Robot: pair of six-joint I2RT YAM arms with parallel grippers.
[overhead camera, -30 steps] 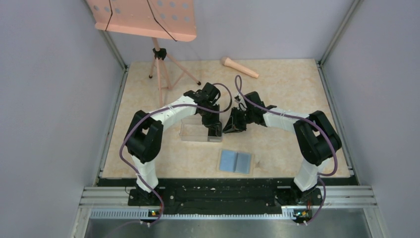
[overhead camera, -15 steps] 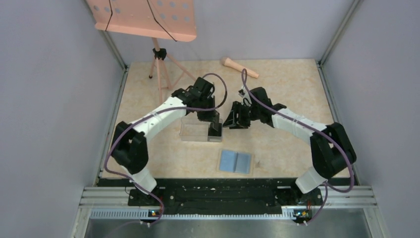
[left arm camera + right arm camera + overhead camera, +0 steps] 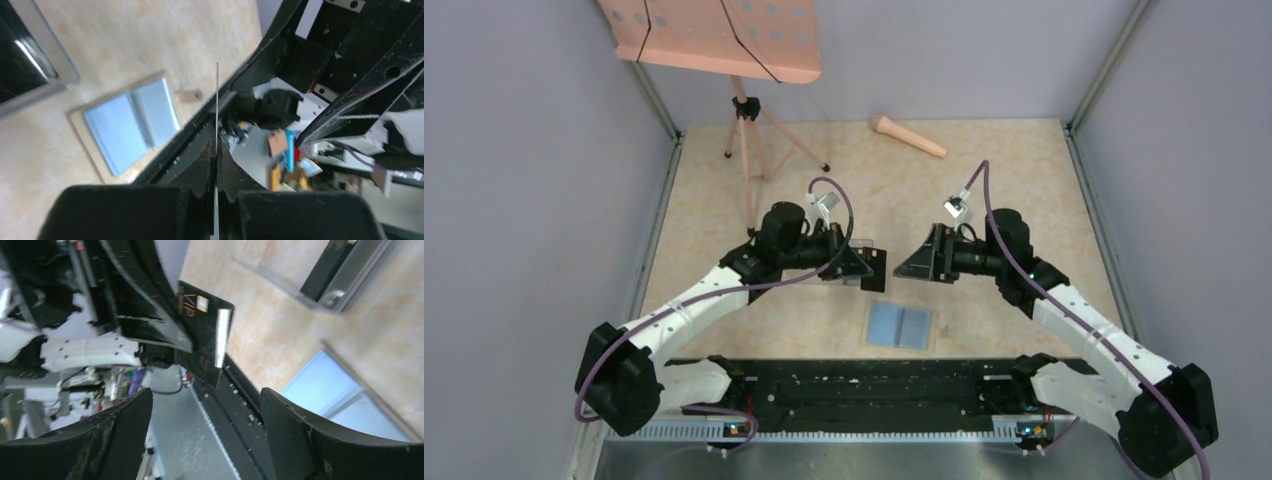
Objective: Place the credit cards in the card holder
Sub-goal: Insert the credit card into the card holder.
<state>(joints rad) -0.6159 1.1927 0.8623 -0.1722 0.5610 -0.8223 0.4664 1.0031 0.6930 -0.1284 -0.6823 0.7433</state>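
Note:
The card holder [image 3: 900, 326] lies open on the table, light blue inside, and is also seen in the left wrist view [image 3: 131, 125] and in the right wrist view [image 3: 340, 390]. Above and behind it, my left gripper [image 3: 862, 263] is shut on a black credit card [image 3: 877, 270]. The card shows edge-on between my left gripper's [image 3: 216, 150] fingers as a thin line [image 3: 217, 110]. In the right wrist view the card's [image 3: 205, 335] face shows "VIP" lettering. My right gripper [image 3: 904, 266] faces the card from the right, open and empty [image 3: 205, 440].
A clear plastic box [image 3: 300, 282] with a dark card [image 3: 327, 265] in it lies on the table behind the left gripper. A pink music stand [image 3: 714, 40] on a tripod [image 3: 749, 150] and a pink microphone-shaped object [image 3: 907, 136] are at the back. A black rail [image 3: 874, 380] runs along the near edge.
Both arms have risen from the table. The right gripper has opened and moved off the clear box, and the card stays in the left gripper, now shut tight.

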